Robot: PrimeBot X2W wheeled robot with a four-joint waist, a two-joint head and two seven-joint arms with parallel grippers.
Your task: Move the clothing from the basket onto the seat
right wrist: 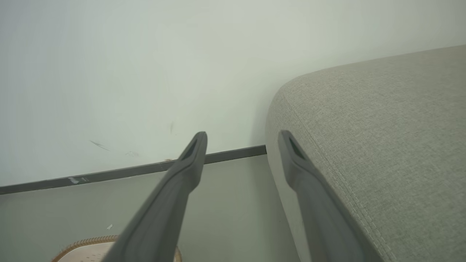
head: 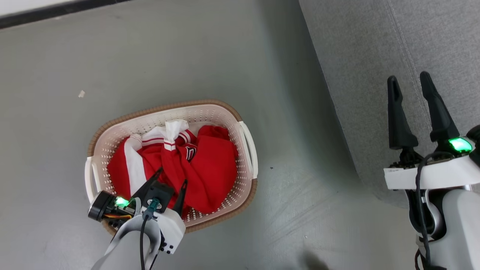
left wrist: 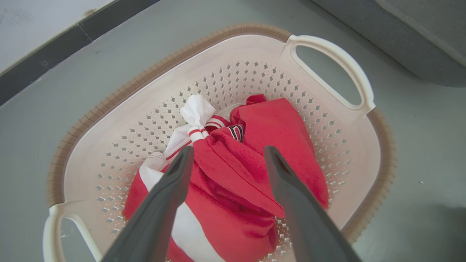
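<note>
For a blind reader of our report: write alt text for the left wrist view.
The left gripper, jaws open, points down into a cream perforated laundry basket over a crumpled heap of red clothing with white stripes. The basket stands on a grey floor, with a corner of the grey sofa at upper right.

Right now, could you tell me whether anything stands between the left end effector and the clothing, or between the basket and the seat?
Nothing visible does. The left end effector is open over the clothing, which lies uncovered in the basket. Between the basket and the seat there is just grey floor.
</note>
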